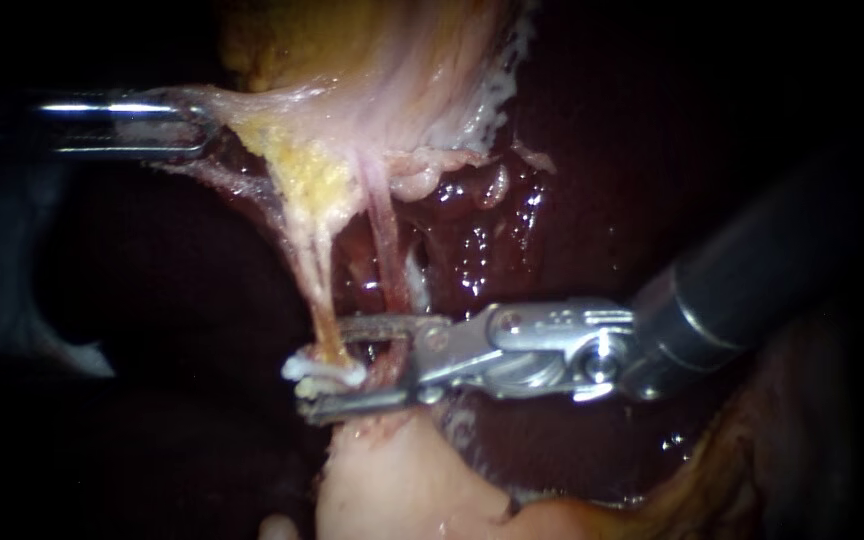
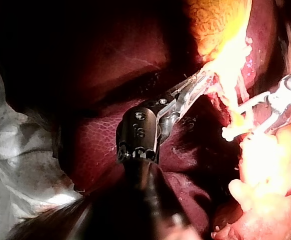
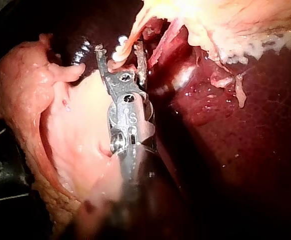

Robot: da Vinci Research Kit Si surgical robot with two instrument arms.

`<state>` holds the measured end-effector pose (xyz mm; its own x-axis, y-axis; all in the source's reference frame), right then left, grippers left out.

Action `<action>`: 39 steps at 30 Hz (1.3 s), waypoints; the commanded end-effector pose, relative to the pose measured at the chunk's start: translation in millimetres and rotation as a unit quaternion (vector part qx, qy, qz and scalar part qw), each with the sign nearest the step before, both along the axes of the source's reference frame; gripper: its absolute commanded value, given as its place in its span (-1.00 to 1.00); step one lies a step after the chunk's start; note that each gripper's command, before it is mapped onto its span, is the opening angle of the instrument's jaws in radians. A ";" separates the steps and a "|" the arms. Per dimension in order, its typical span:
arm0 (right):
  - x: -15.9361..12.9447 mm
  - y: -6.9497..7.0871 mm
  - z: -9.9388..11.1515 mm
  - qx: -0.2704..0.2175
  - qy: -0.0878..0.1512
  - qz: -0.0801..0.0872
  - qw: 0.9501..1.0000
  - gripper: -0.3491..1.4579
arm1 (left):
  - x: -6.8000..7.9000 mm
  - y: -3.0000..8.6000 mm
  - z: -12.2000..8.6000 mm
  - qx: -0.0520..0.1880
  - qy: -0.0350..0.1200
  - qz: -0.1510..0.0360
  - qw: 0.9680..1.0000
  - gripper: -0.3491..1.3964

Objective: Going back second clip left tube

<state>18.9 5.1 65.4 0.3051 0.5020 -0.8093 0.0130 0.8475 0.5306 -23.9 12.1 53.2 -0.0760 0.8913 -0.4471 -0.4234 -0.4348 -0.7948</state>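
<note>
Jaws of our right instrument [image 1: 323, 366] gape astride the upright left tube [image 1: 320, 272] at its clip [image 1: 340, 375]; our left instrument [image 1: 198, 125] clamps tissue [image 1: 252, 104].

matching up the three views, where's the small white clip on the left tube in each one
Endoscope view: the small white clip sits low on the thin pale left tube, between the right instrument's open jaws.
Left wrist view: the clip lies off beside the left instrument, between the right instrument's jaws.
Right wrist view: the clip lies between the tips of its own instrument's jaws.
Shared landmark: the right instrument's silver open jaws.
</note>
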 end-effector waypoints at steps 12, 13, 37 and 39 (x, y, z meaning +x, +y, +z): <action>-8.5 1.4 -3.1 -0.065 0.012 -0.023 0.998 -0.06 | 0.0 -0.1 0.0 0.000 0.000 0.000 1.000 -1.00; -9.3 1.6 -3.2 -0.070 0.012 -0.023 0.997 -0.06 | 0.0 -0.1 0.1 0.000 0.000 0.000 1.000 -1.00; -15.9 4.6 -5.0 -0.102 0.008 -0.026 0.994 -0.06 | -1.6 -0.4 1.0 -0.003 0.003 -0.003 1.000 -1.00; -15.9 4.6 -5.0 -0.102 0.008 -0.026 0.994 -0.06 | -2.2 -0.6 1.3 -0.004 0.003 -0.003 1.000 -1.00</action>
<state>2.9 9.7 60.4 0.3133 0.3103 -0.8975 0.0666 0.9356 0.3467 -26.4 11.4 54.6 -0.0718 0.8881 -0.4539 -0.4292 -0.4383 -0.7897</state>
